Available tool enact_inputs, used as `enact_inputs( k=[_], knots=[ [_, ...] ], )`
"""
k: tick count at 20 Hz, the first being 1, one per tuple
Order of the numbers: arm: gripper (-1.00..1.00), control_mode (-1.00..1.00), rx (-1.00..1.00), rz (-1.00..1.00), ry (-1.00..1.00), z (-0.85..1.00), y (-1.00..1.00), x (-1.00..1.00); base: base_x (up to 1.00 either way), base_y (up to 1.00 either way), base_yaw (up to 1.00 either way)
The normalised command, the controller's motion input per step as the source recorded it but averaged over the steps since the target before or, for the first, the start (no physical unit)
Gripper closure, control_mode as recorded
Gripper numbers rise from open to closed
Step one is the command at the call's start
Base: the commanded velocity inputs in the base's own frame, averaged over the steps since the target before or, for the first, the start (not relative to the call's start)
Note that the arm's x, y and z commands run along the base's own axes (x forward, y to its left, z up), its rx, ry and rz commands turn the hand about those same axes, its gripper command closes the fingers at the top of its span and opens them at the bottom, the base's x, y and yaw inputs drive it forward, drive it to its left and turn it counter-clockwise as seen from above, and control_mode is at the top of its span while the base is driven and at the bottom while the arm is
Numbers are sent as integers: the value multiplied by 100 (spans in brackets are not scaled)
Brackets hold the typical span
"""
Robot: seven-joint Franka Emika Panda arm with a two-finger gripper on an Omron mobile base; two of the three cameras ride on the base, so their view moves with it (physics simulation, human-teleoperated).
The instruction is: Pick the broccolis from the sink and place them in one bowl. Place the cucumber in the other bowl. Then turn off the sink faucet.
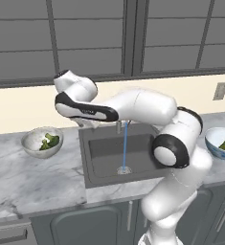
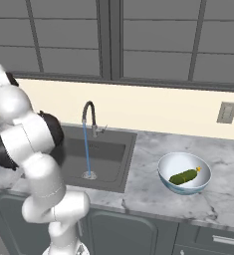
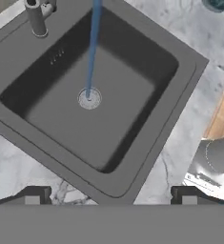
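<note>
A: Logging stock: broccolis in the speckled bowl left of the sink; cucumber in the blue-rimmed bowl to its right. Basin bare, I judge

B: Outstanding?

A: Faucet, water stream running into the drain. Arm folded left, hand above the sink looking down, gripper spread wide, holding nothing
</note>
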Motion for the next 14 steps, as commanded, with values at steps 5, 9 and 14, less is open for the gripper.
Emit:
enact_inputs(
  k=[5, 9, 14],
  knots=[
    [-100, -100, 10, 67, 0, 21, -40, 0, 0, 0, 0],
    [-100, -100, 6, 72, 0, 6, -39, 0, 0, 0, 0],
    [-100, -100, 0, 63, 0, 12, -22, -6, 0, 0, 0]
  ],
)
